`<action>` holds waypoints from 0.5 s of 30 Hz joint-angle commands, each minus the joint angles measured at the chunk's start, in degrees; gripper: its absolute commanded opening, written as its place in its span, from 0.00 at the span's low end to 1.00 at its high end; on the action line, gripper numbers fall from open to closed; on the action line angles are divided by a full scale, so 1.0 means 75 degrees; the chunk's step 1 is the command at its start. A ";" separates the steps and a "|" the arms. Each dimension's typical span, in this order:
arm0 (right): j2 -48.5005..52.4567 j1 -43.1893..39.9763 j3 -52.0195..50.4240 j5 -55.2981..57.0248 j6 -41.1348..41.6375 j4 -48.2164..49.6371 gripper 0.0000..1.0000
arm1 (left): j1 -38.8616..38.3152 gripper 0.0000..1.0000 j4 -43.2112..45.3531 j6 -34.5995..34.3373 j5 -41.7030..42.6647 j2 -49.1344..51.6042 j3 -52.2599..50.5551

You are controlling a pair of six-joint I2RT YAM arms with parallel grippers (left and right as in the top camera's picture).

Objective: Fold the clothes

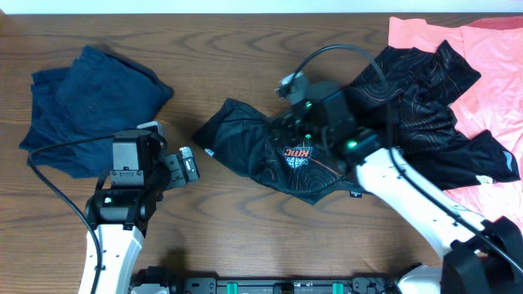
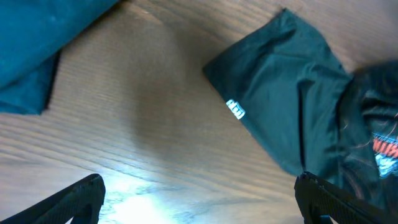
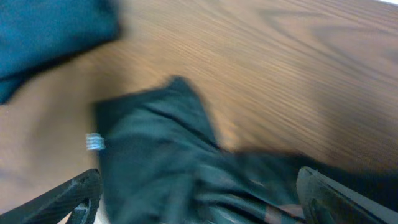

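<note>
A black shirt with an orange logo (image 1: 294, 153) lies crumpled at the table's middle, its sleeve (image 2: 280, 87) pointing left. It fills the lower right wrist view (image 3: 186, 168). My right gripper (image 1: 304, 114) hovers over the shirt's middle with both fingers wide apart (image 3: 199, 199), holding nothing. My left gripper (image 1: 184, 166) is open and empty (image 2: 199, 202) above bare wood, just left of the sleeve tip. A folded dark blue garment (image 1: 86, 106) lies at the far left. The same black shirt stretches right onto a pink garment (image 1: 490, 49).
The dark blue garment also shows at the top left of the left wrist view (image 2: 37, 43) and the right wrist view (image 3: 50, 31). A small white label (image 2: 235, 109) sits on the sleeve hem. Bare wooden table (image 1: 229, 49) lies between the piles.
</note>
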 commanded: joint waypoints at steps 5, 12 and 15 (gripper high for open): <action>-0.1387 -0.1865 0.0020 0.0877 0.0224 -0.1970 0.99 | -0.0160 0.98 0.0734 -0.1003 0.2162 0.0393 0.0140; -0.2154 -0.3337 0.0020 0.0833 0.0213 -0.3649 0.99 | -0.1507 0.98 0.0935 -0.1856 0.2544 0.1740 0.0140; -0.2241 -0.3692 0.0020 0.0822 0.0227 -0.3917 0.99 | -0.2212 0.98 0.1099 -0.2235 0.2538 0.2410 0.0140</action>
